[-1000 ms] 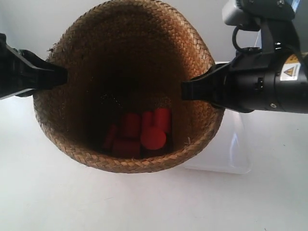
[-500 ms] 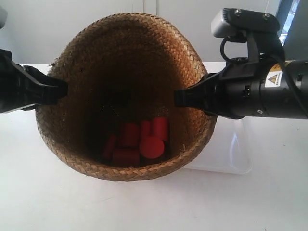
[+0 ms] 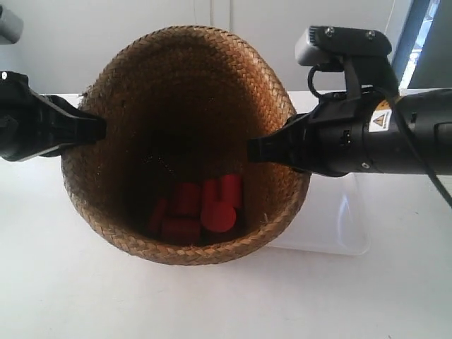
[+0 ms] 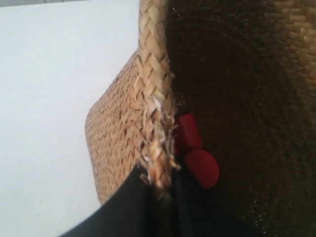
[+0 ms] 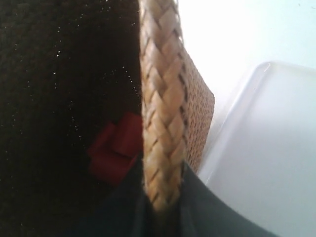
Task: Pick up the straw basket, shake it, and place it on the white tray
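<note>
The brown woven straw basket [image 3: 191, 78] is held off the table, its mouth tipped toward the exterior camera. My left gripper [image 3: 97, 128] is shut on the frayed rim [image 4: 153, 74] at the exterior view's left, one finger inside and one outside [image 4: 160, 190]. On the opposite rim [image 5: 160, 98] my right gripper [image 3: 256, 150] is shut the same way [image 5: 165, 202]. The white tray [image 3: 339, 226] lies on the table at the right, partly hidden behind the basket, and shows beside the basket wall in the right wrist view [image 5: 266, 148].
Several red cylinders [image 3: 201, 208] lie loose in the basket's dark bottom, also seen in the left wrist view [image 4: 200, 165] and the right wrist view [image 5: 116, 150]. A white table [image 3: 70, 296] spreads under everything, with a pale wall behind.
The basket, still pinched by both grippers, has sunk lower in the exterior view and looks slightly smaller. The right arm has shifted left and down with it.
</note>
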